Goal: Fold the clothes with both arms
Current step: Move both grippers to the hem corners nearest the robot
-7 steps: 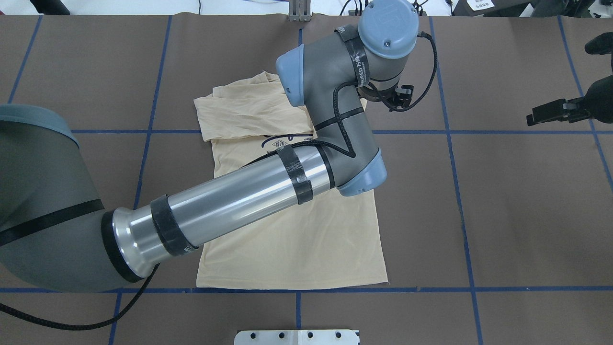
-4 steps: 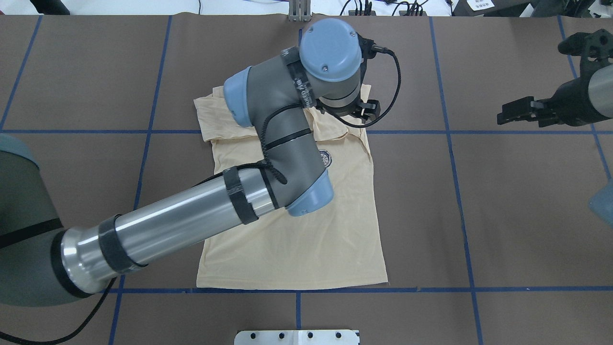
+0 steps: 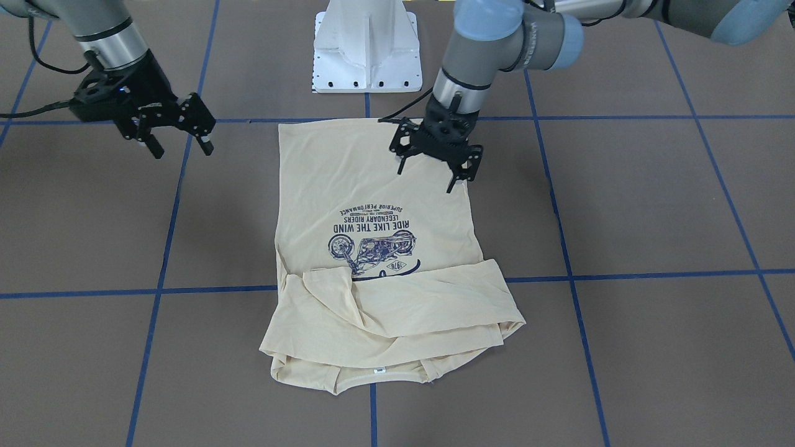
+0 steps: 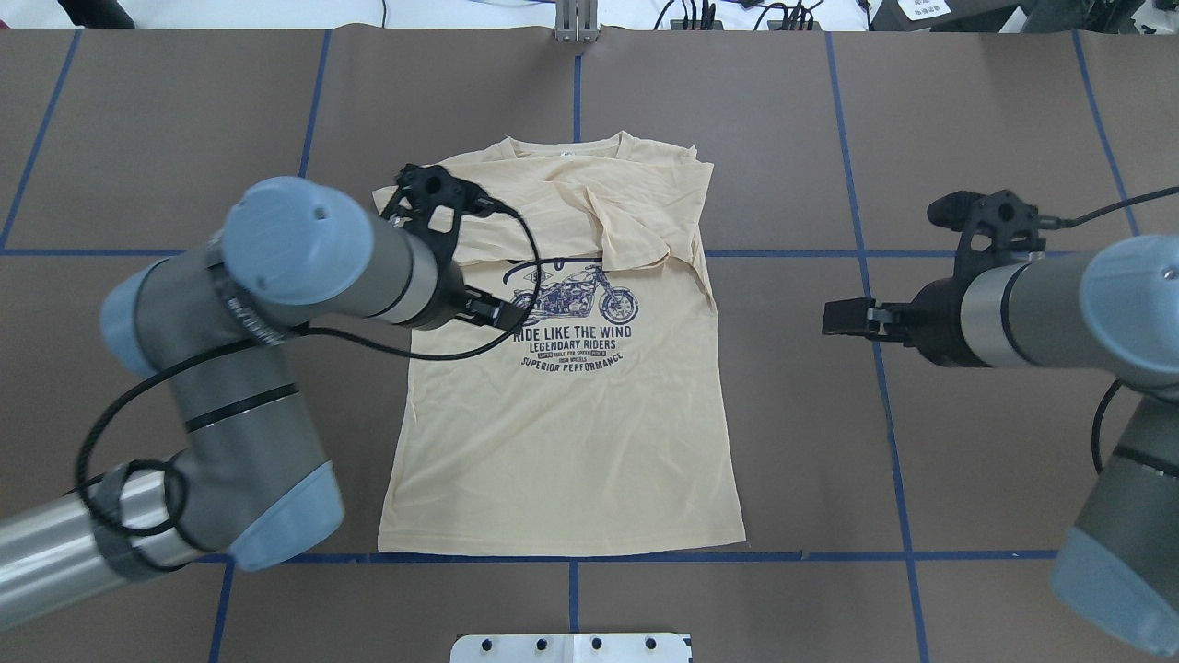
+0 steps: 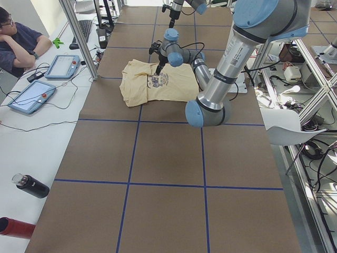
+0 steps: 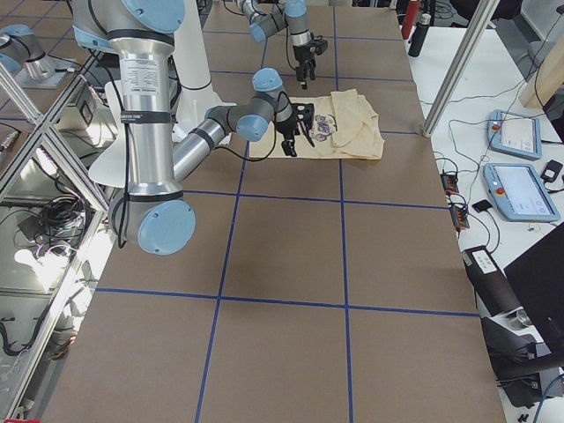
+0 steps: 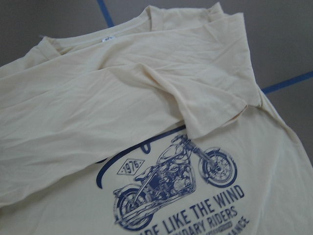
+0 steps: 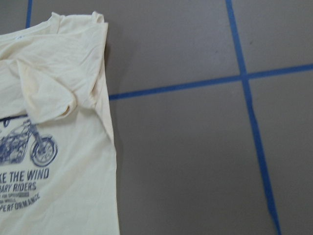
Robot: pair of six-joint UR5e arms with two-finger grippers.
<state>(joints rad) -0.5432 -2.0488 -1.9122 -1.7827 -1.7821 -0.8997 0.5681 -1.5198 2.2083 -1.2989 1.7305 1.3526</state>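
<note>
Shirt (image 4: 562, 442) uncovered: left claw (image 3: 426, 176) back at its edge, right claw (image 3: 183, 149) nearer; both apart

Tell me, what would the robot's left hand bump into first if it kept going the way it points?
Most likely the shirt. The left hand hangs open above it, pointing down, and its wrist view shows cloth around the motorcycle print.

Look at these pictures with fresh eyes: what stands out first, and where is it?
A pale yellow shirt lies flat in the middle of the brown table, its navy motorcycle print face up and its sleeves folded in across the collar end. The left gripper hangs open above the shirt. The right gripper hovers open over bare table beside it.
</note>
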